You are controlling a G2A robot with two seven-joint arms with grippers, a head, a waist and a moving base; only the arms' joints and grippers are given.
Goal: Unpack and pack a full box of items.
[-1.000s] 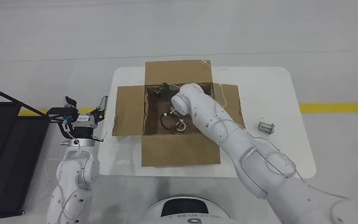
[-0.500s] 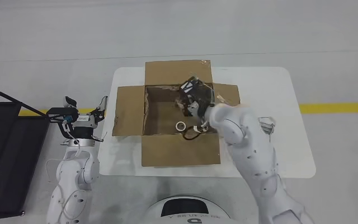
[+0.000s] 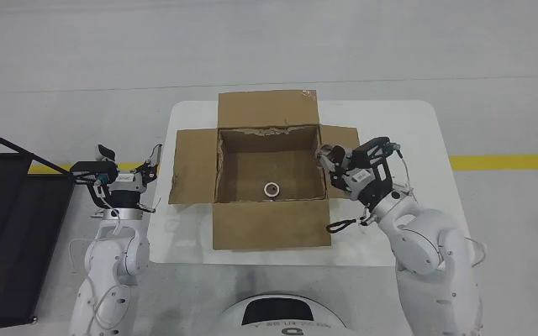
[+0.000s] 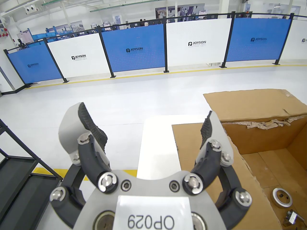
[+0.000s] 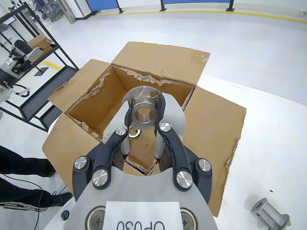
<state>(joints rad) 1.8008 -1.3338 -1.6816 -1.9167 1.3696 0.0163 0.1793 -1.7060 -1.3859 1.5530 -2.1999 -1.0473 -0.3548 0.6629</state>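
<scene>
Step in hand: unpacking. My right gripper (image 5: 144,108) is closed on a flanged metal hub (image 5: 141,93), apparently by its neck, and holds it above the right flap of the box (image 3: 269,139). One ring (image 3: 271,190) lies on the box floor. My left gripper (image 4: 146,112) hangs wide open and empty off the left edge of the table (image 3: 403,122). Next move, as I judge it: set the hub on bare table toward the right edge, apart from the cylinder (image 5: 266,210) there.
</scene>
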